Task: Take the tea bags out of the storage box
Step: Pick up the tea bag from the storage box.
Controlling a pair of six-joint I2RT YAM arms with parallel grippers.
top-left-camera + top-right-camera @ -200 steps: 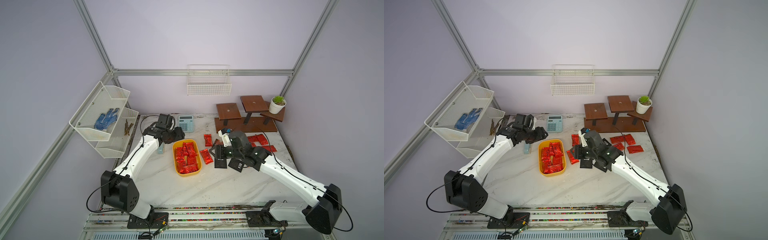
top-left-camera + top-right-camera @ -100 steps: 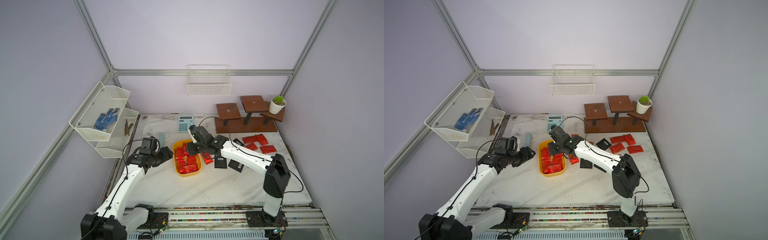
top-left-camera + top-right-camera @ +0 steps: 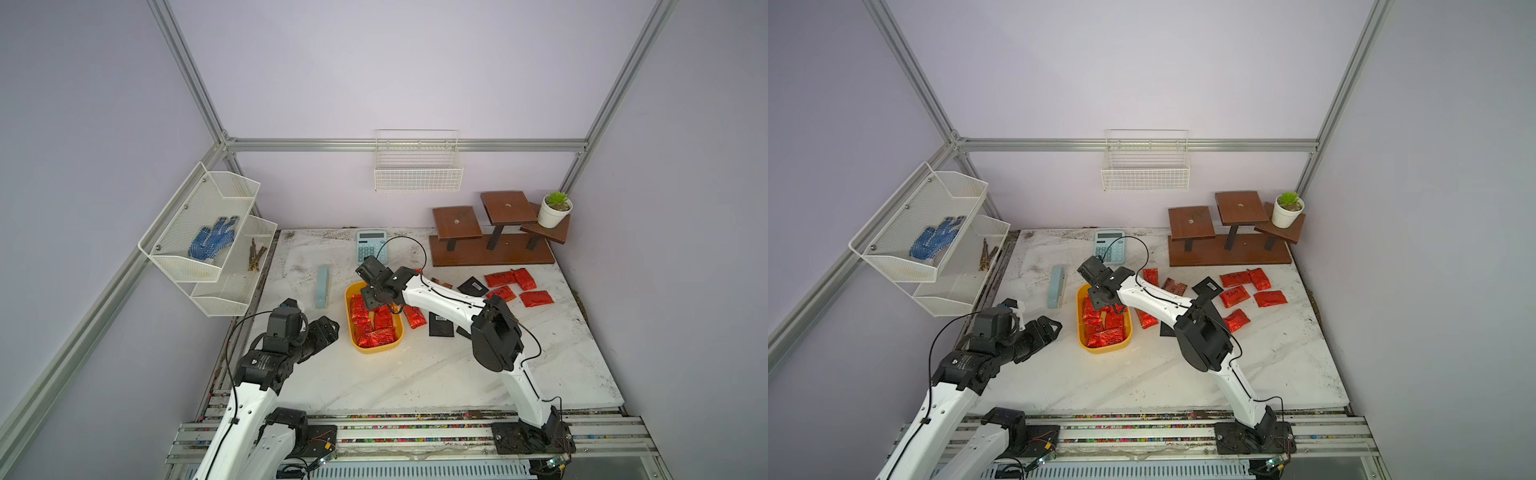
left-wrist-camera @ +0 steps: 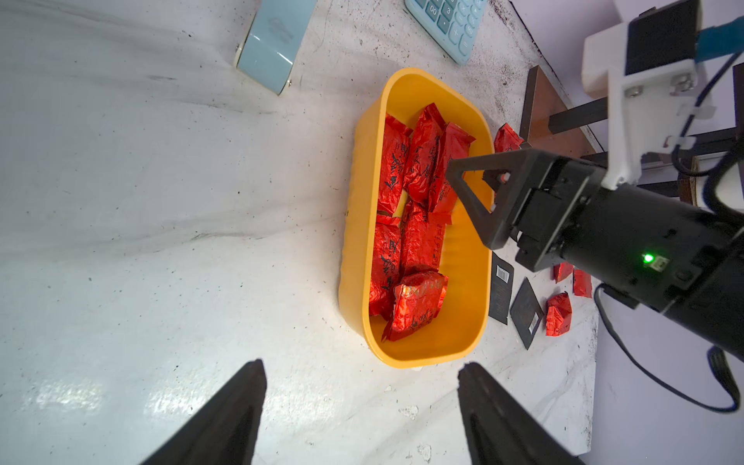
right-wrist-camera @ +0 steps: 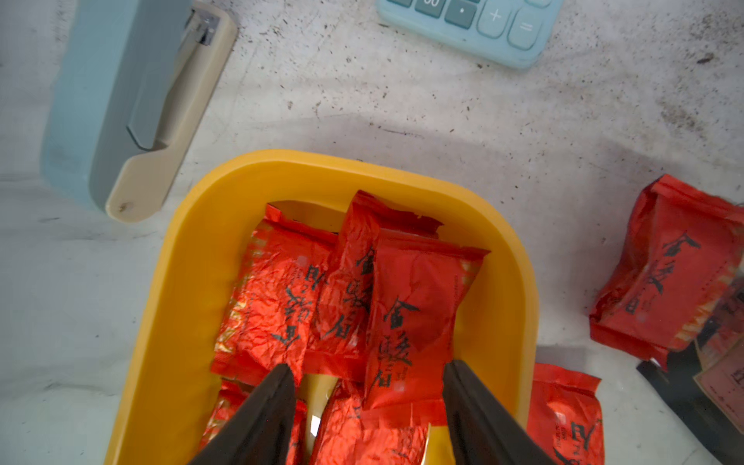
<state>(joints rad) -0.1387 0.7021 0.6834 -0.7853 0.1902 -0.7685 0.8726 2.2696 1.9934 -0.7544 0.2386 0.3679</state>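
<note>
The yellow storage box (image 3: 376, 348) (image 3: 1104, 349) stands left of the table's middle, with several red foil tea bags (image 3: 374, 328) (image 5: 273, 298) in it. More tea bags lie on the table to its right: red ones (image 3: 511, 284), black ones (image 3: 440, 324) and a reddish-brown one (image 3: 1174, 286). My right gripper (image 3: 376, 301) (image 5: 368, 366) is open, its fingertips low over the red sachets in the box's far half. Left of the box's near end, my left gripper (image 3: 328, 328) (image 4: 362, 364) is open above bare table, facing the box rim (image 4: 418, 358).
A blue stapler (image 3: 322, 286) lies just left of the box and a calculator (image 3: 371, 246) behind it. A wooden stand (image 3: 490, 241) with a plant pot (image 3: 554, 210) fills the back right. A mesh shelf (image 3: 208, 237) hangs at the left and a wire basket (image 3: 417, 166) on the back wall.
My left arm has drawn back from the far side of the box to its near left. My right gripper has swung left from the sachets on the table to over the box.
</note>
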